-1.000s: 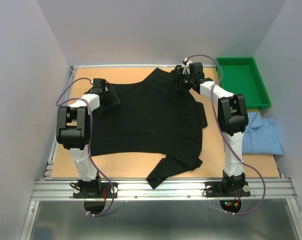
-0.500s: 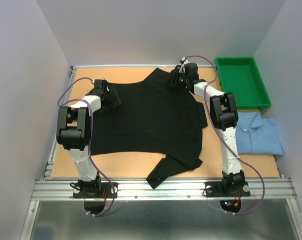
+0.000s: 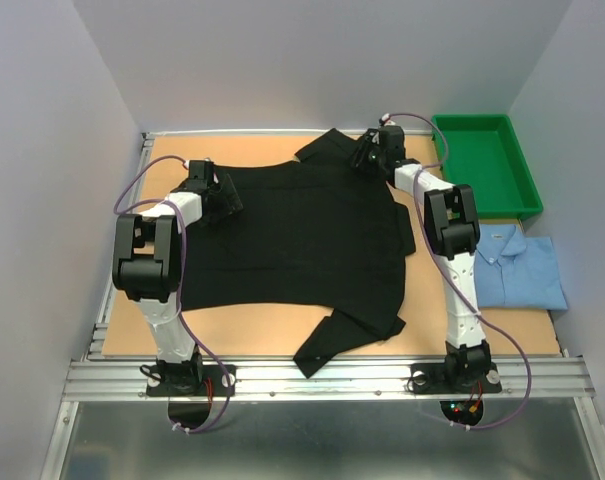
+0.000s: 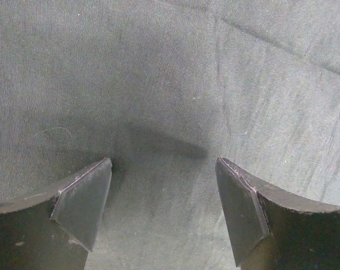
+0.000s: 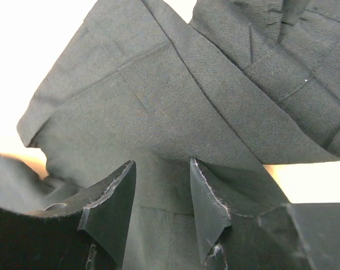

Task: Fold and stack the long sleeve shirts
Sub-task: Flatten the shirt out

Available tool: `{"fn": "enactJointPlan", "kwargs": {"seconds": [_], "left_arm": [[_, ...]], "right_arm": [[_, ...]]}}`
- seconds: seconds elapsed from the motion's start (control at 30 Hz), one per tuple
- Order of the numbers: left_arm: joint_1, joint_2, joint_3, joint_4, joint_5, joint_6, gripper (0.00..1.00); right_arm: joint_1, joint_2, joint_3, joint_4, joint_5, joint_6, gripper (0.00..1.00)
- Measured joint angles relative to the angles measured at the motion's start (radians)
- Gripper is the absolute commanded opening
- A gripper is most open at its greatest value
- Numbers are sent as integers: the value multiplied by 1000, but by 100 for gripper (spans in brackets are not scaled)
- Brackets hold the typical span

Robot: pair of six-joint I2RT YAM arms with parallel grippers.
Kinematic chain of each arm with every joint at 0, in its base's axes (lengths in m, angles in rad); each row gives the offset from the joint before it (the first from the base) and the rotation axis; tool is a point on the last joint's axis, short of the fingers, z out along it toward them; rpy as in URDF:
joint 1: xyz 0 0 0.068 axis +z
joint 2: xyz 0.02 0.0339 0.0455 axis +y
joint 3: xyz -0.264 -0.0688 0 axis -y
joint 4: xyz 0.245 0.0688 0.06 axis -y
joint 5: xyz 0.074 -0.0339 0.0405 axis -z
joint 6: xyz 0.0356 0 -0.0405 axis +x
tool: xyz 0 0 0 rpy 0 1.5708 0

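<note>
Nearest the arm bases, one sleeve of the soft, collared, long-sleeved black shirt (image 3: 302, 240) trails crumpled toward the near edge of the tan board table (image 3: 242, 325), while its body lies spread flat across the middle. To the right, well apart from it, the light blue collared cloth shirt (image 3: 523, 266) lies folded. Farther back on the left, the left gripper (image 4: 164, 169) stands with jaws wide over the black cloth, nothing between them; whether its tips press the fabric or hover just above it I cannot tell. At the far edge the right gripper (image 5: 161, 169) has its jaws about half closed on a thick fold of the black shirt, down at the table. The hold looks to be on a bunched edge near the fingertips, so a quick pull could let it slip out, or drag the whole body askew if the left side is not pinned. The green plastic tray (image 3: 482, 165) sits near that arm's far reach, close enough to catch a swung sleeve, and the loose near sleeve is not yet tucked in.
</note>
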Motion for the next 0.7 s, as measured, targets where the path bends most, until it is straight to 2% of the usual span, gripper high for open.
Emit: {"fn": "enactJointPlan", "kwargs": {"seconds": [0.27, 0.5, 0.63, 0.7], "left_arm": [[0, -16, -21, 6, 1, 0, 87], [0, -23, -6, -52, 13, -1, 88], [0, -26, 24, -138, 11, -3, 88], [1, -39, 51, -185, 2, -6, 88]], "right_arm": [[-101, 0, 0, 0, 37, 71, 49], [-111, -18, -2, -14, 26, 47, 60], [-106, -108, -41, -55, 6, 20, 62], [-105, -211, -119, -45, 4, 11, 62]]}}
